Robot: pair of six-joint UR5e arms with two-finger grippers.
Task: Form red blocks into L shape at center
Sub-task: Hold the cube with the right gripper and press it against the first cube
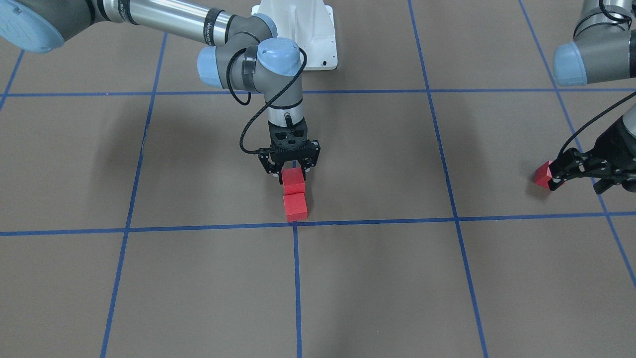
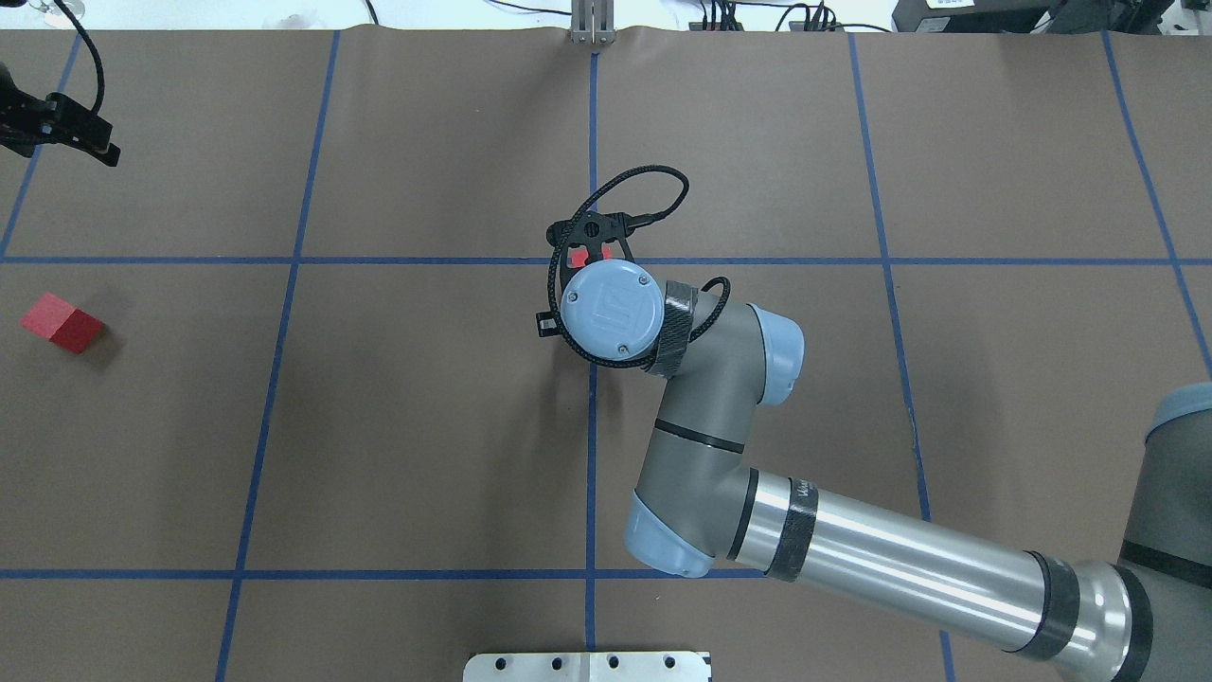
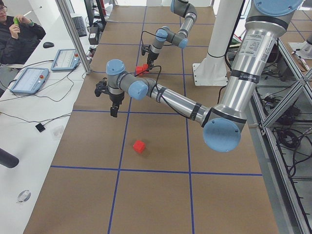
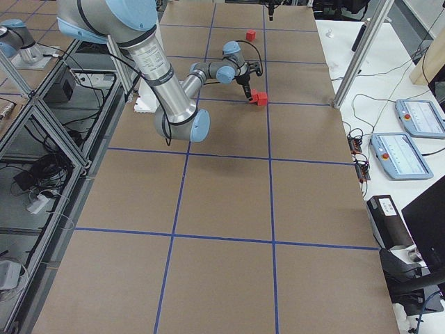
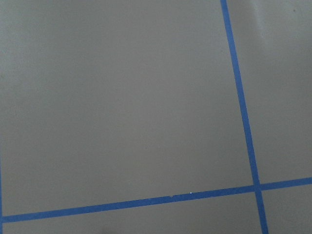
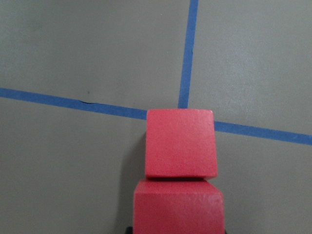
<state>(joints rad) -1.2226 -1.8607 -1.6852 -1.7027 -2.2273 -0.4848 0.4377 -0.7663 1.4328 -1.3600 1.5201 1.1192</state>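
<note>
Two red blocks sit in a touching row at the table's centre, by a blue tape crossing. The far one (image 1: 295,206) lies free (image 6: 180,144). My right gripper (image 1: 293,171) points down at a tilt with its jaws against the sides of the near one (image 1: 293,180), which rests on the table (image 6: 178,207). In the overhead view the wrist hides most of both blocks. The third red block (image 2: 62,322) lies alone on the robot's far left (image 3: 139,146). My left gripper (image 2: 85,142) hangs open and empty above the table, beyond that block and apart from it.
The brown table (image 2: 426,426) is marked with blue tape grid lines (image 2: 592,142). The robot's white base plate (image 1: 298,35) is behind the centre. Tablets (image 3: 29,80) and cables lie on a side bench, where a person sits. The left wrist view holds only table and tape.
</note>
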